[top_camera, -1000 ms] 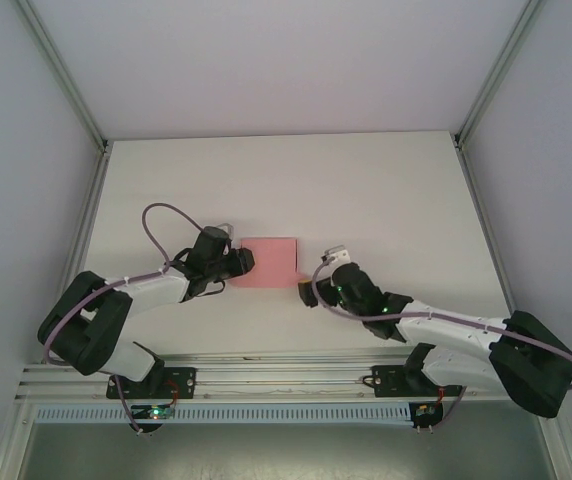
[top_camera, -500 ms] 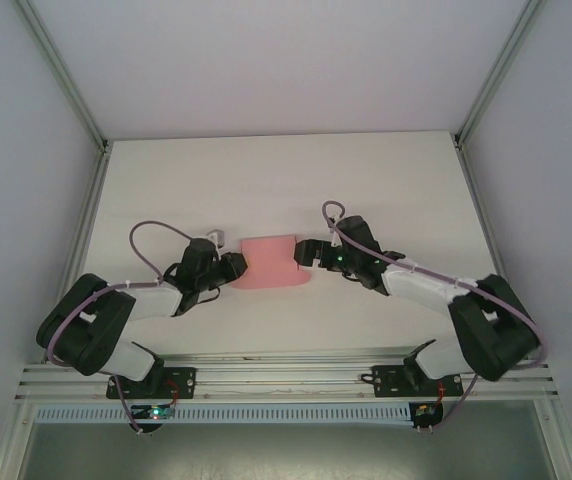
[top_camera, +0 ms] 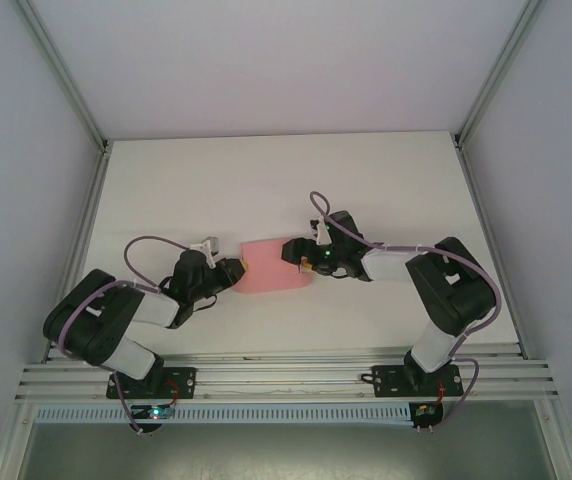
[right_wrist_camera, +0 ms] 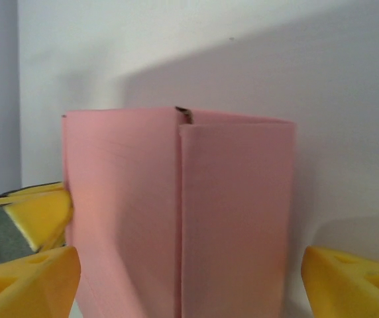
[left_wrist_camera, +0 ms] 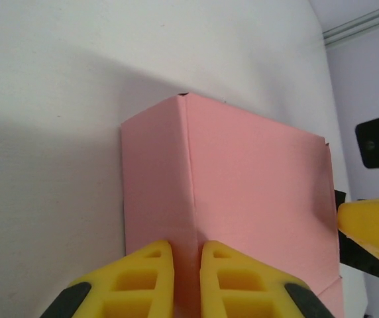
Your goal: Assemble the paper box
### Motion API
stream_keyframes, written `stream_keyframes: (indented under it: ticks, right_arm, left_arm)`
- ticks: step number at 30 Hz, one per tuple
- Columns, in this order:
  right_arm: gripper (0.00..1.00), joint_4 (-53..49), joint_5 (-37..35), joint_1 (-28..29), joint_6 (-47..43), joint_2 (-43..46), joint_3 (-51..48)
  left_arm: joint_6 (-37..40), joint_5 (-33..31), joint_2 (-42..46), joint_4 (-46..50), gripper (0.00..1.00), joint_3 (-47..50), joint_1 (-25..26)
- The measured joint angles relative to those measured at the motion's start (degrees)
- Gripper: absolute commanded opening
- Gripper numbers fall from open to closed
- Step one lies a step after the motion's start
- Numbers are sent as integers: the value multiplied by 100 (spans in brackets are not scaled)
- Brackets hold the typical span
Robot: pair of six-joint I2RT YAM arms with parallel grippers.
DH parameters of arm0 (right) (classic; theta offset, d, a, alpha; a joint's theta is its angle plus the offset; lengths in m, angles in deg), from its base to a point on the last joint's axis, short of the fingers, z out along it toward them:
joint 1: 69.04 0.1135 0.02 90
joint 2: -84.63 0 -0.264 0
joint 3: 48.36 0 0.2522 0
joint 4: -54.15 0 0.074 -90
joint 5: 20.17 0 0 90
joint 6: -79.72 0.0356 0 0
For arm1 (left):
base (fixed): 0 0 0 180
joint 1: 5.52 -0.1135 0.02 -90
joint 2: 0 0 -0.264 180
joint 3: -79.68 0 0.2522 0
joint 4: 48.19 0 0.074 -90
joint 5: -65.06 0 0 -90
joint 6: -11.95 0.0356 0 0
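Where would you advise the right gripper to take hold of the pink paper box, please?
Its right end, approached from the right: the paper box is creased card, pinched at its left fold by the left gripper, and the right gripper's open fingers stand either side of the free end.

Plain pink across the folded thin-card paper box [top_camera: 271,267], deeper rose along its creases. Matte white over the flat worktop [top_camera: 266,180]. Bright yellow on the ribbed pads of the left gripper [left_wrist_camera: 187,278] and the right gripper [right_wrist_camera: 189,281], black behind them. White and black on the jointed left arm [top_camera: 116,315] and right arm [top_camera: 436,290]; lilac on the thin cables [top_camera: 152,238].
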Motion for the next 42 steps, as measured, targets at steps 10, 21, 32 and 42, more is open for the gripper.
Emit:
stream_keyframes:
  ticks: [10, 21, 32, 42]
  right_arm:
    - [51, 404, 420, 13, 138, 11, -2]
    - [51, 409, 498, -131, 210, 590, -168]
    - [48, -474, 387, -496, 706, 1436, -356]
    - [47, -1392, 686, -935, 1786, 2146, -297]
  left_arm:
    - [-673, 750, -1692, -2516, 0, -7, -249]
    - [-463, 1132, -1464, -2675, 100, -122, -247]
    - [3049, -1261, 1790, 2306, 100, -1792, 1633]
    - [6179, -2697, 1915, 3510, 100, -1799, 3029]
